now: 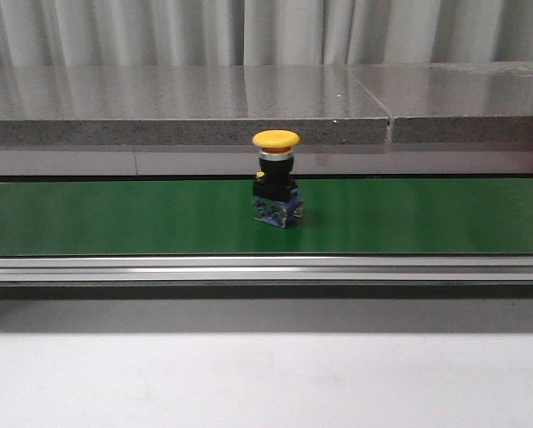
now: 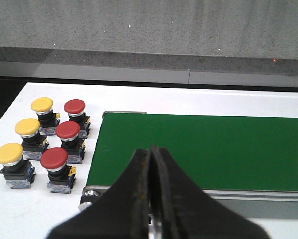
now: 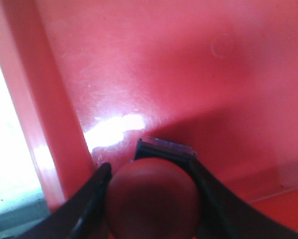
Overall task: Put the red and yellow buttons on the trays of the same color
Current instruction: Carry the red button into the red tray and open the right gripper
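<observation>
While my right claw (image 3: 151, 199) pinches red button (image 3: 151, 199) low over red tray (image 3: 154, 64), left claw (image 2: 151, 164) pressed together above belt (image 2: 214, 149). Yellow button (image 1: 276, 178) stands upright on belt. Six more buttons (image 2: 44, 142) beside belt end.

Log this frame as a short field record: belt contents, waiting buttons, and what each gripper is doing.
belt: one yellow button upright on the green conveyor belt, near the middle of the front view
waiting stock: three yellow buttons and three red buttons in two rows on the white table, beside the belt's end
left gripper: shut, empty, over the belt's near edge
right gripper: shut on a red button, over the red tray
yellow tray: not in view
</observation>
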Action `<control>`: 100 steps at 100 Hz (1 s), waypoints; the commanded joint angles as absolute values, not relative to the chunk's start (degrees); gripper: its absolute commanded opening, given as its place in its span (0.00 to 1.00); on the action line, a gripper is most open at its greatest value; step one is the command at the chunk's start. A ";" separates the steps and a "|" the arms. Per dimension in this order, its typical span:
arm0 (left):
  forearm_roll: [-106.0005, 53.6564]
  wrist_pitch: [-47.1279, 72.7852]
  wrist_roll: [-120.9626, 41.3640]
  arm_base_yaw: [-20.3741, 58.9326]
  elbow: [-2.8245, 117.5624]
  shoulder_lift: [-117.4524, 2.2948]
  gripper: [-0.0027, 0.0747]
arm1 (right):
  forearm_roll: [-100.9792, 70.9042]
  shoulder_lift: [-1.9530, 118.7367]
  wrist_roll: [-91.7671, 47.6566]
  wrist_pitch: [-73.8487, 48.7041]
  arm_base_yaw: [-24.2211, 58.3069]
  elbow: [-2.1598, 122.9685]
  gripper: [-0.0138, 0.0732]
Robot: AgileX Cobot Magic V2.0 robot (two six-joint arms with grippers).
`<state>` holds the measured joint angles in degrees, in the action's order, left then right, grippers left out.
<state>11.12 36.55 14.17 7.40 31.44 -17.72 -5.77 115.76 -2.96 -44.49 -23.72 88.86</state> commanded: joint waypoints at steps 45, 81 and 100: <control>11.40 32.25 14.55 7.71 32.96 -18.28 0.01 | -5.58 110.80 -3.44 -47.53 -24.10 95.91 0.82; 11.40 32.25 14.55 7.71 32.96 -18.28 0.01 | -5.58 97.70 -5.24 -52.49 -21.27 93.41 0.82; 11.40 32.25 14.55 7.71 32.96 -18.28 0.01 | -5.62 88.79 -7.32 -52.47 -15.82 86.13 0.82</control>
